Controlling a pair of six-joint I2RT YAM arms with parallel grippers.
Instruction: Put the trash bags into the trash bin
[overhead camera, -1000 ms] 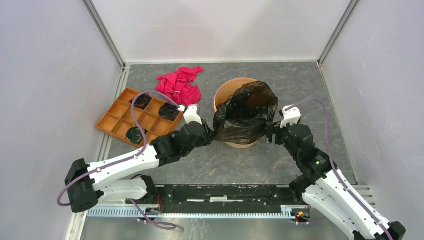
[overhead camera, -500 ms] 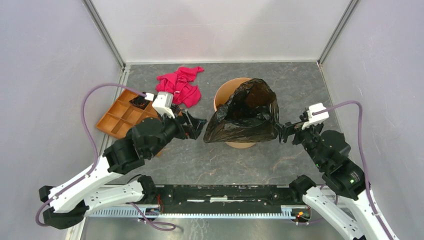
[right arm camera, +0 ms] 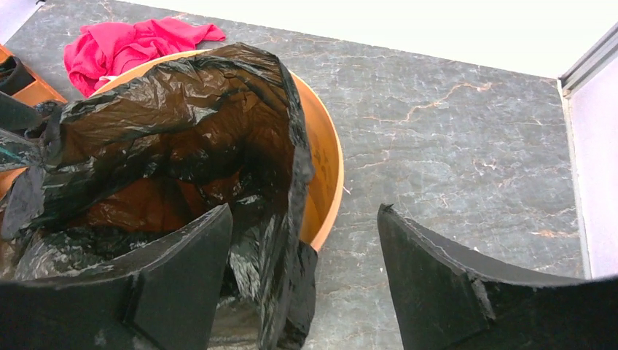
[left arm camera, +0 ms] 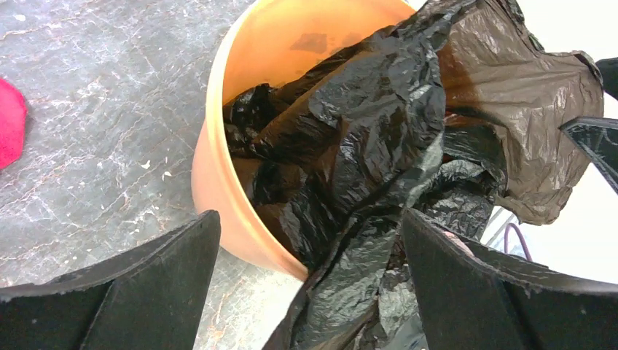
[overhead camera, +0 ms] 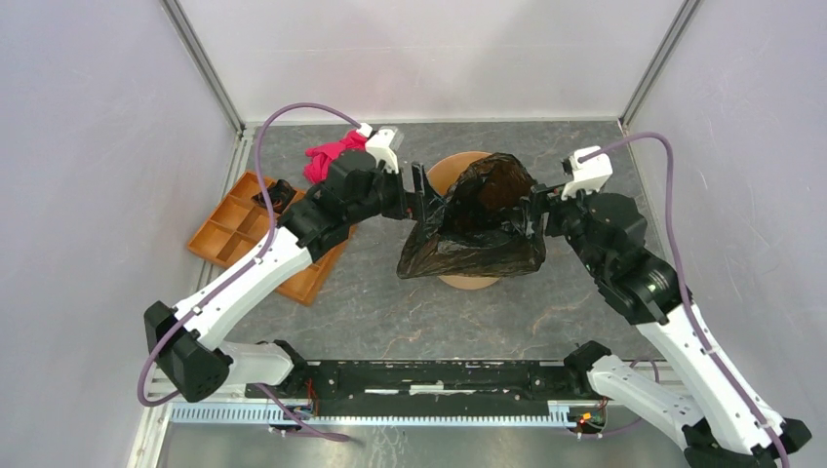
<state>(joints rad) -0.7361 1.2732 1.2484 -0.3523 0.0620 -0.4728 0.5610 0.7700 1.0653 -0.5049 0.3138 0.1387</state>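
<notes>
Over the trash bin (overhead camera: 441,175), trash bag (overhead camera: 478,232) (black)

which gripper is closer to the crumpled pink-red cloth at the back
Left. The left gripper hangs by the left rim of the round orange plastic bin, just right of the crumpled pink-red cloth; the right gripper is beyond the bin, at its right side.

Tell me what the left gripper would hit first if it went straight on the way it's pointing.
Probably the trash bag: its film spills over the rim of the trash bin straight ahead of the left gripper. The bin wall sits just beside that line; depth is unclear.
</notes>
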